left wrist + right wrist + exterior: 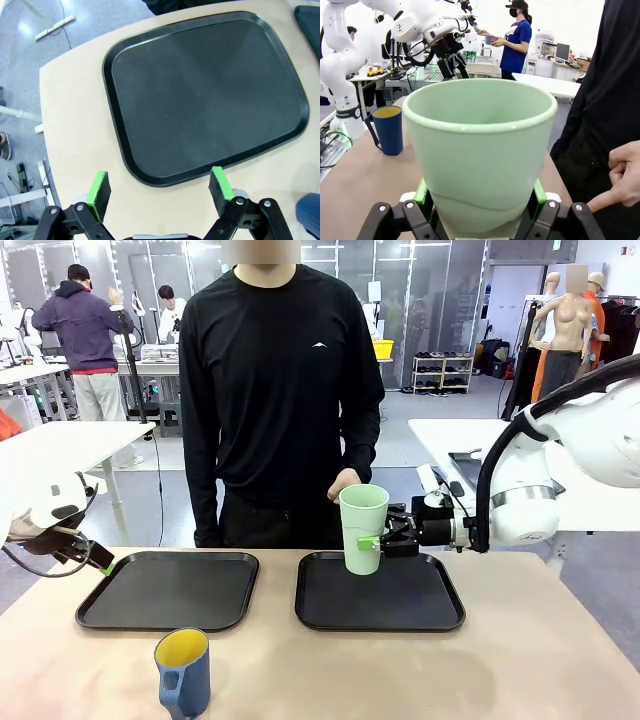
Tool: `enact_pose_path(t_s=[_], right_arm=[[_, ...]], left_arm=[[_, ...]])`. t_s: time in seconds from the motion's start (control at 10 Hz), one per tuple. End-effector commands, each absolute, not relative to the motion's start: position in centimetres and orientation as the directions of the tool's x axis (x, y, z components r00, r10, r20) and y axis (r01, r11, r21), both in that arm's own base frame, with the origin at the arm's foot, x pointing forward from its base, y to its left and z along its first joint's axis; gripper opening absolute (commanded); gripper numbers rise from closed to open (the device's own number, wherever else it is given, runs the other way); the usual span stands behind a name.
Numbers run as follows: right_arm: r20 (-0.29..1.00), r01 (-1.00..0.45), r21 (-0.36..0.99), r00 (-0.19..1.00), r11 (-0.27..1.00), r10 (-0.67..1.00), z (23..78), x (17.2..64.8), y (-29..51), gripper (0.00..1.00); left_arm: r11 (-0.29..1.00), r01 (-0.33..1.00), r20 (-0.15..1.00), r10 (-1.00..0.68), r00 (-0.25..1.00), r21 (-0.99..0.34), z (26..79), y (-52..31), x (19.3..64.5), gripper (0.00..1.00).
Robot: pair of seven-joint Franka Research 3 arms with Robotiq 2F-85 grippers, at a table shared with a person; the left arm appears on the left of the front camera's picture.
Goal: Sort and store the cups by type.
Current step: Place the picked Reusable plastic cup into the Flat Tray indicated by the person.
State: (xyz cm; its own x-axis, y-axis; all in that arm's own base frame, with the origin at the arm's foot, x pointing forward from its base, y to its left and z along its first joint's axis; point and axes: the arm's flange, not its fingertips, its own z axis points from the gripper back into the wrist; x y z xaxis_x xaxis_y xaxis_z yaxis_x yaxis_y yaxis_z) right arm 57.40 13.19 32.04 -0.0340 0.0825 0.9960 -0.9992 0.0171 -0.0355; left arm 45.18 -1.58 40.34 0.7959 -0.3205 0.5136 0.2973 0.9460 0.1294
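Note:
The pale mint-green tumbler point(363, 528) is held upright at the right black tray point(400, 615). My right gripper point(372, 543) comes in from the right and is shut on its lower part. In the right wrist view the tumbler point(480, 150) sits between the green pads point(421, 191), low on its wall. Whether its base touches the tray I cannot tell. The dark blue mug point(182, 672) with a yellow inside stands near the table's front edge, left of centre, and shows again point(387, 130) in the right wrist view. My left gripper point(100, 562) hangs open at the left tray's point(200, 90) near corner, fingers point(98, 192) wide apart and holding nothing.
A person in black stands at the far side, one hand point(345, 483) just behind the tumbler, the same hand point(620, 180) beside it in the right wrist view. The left tray point(168, 588) is bare. Bare tabletop point(400, 670) lies in front of both trays.

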Motion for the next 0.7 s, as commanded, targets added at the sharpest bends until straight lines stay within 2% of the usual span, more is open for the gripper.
enact_pose_path(t_s=[0.0, 0.6], right_arm=[[0.998, -0.999, -0.026, -0.024, 0.041, 0.058, 31.7, 58.6, 13.0, 0.86], [0.999, -0.996, -0.034, -0.030, 0.077, 0.045, 25.4, 60.9, 11.5, 0.86]], left_arm=[[0.943, 0.302, 0.513, -0.328, 0.793, 0.137, 40.4, -1.3, 45.2, 1.00], [0.943, 0.302, 0.513, -0.328, 0.793, 0.137, 40.4, -1.3, 45.2, 1.00]])
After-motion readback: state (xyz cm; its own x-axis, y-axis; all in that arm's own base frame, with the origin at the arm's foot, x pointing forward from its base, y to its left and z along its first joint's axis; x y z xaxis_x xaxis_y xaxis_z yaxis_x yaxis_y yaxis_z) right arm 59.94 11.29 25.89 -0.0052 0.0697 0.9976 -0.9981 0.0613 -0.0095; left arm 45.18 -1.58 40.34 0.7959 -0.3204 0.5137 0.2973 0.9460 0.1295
